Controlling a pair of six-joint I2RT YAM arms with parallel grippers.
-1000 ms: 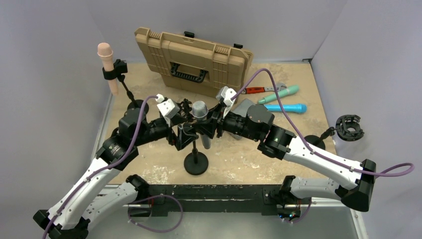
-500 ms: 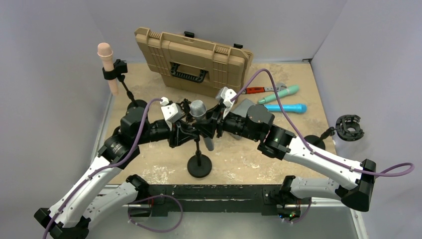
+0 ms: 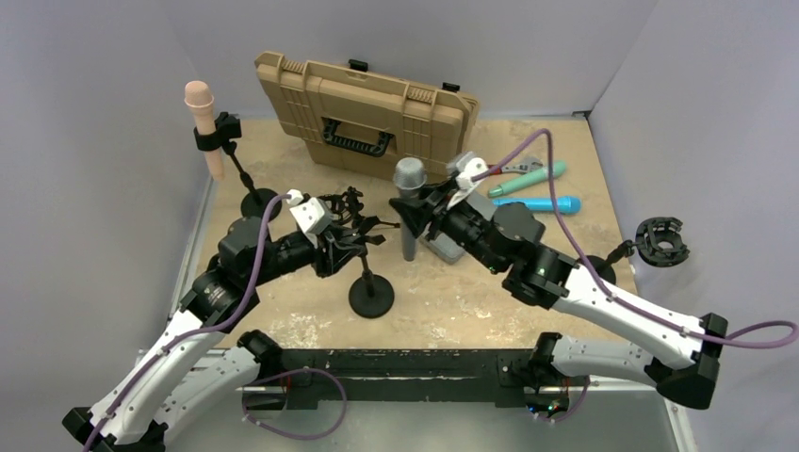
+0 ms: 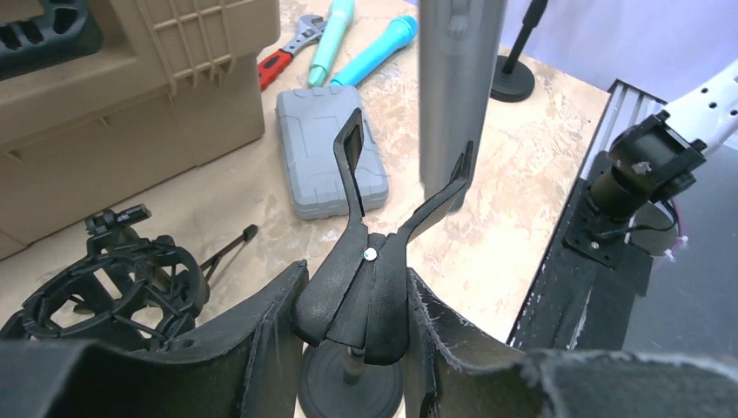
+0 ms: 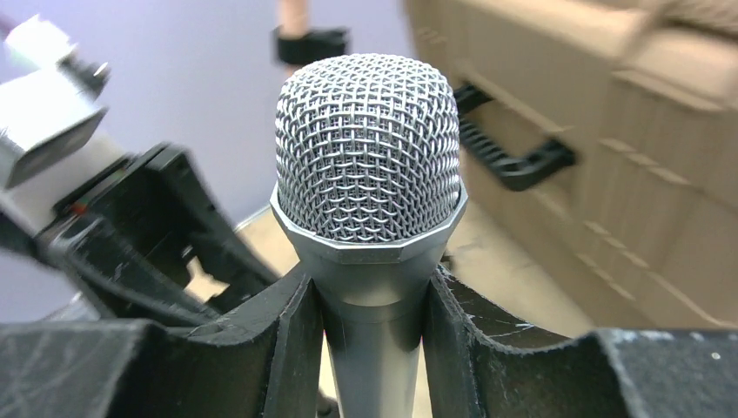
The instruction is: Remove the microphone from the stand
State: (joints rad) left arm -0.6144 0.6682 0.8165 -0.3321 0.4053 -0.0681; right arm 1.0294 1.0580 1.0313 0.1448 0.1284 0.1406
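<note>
1. Left gripper (image 4: 352, 300): we read it as clamped on the lower part of the clip (image 4: 383, 231), with both pads touching it. Risk: a tug or a sudden let-go here could rock the stand (image 3: 370, 297), since only its round base holds it on the table (image 3: 471, 306). Pose: the left arm reaches forward and inward from its base, forearm low, wrist roughly level, fingers pointing right.

2. Clip: empty, with its prongs spread and pointing right. We judge the removal itself done; carrying the load off and setting it down is still to do.

3. Microphone (image 3: 409, 235): upright in the air and clear of the clip, just right of the stand and in front of the tan case (image 3: 363, 104). Risk: in the left wrist view its tail hangs close by the right prong. A move back left or downward could snag it and drag the stand.

4. Right gripper (image 5: 370, 331): closed on the microphone barrel just under the mesh head. Risk: the barrel looks smooth and the grip sits high, so the long body could swing or slide in the pads on a quick turn. Pose: the right arm stretches from its base across to centre, elbow raised, wrist level, fingers pointing left.

5. Further right: the grey case (image 4: 331, 152), teal microphone (image 3: 529, 178) and blue microphone (image 3: 546, 203) lie on the table. Risk: a low sweep rightward could knock them.
</note>
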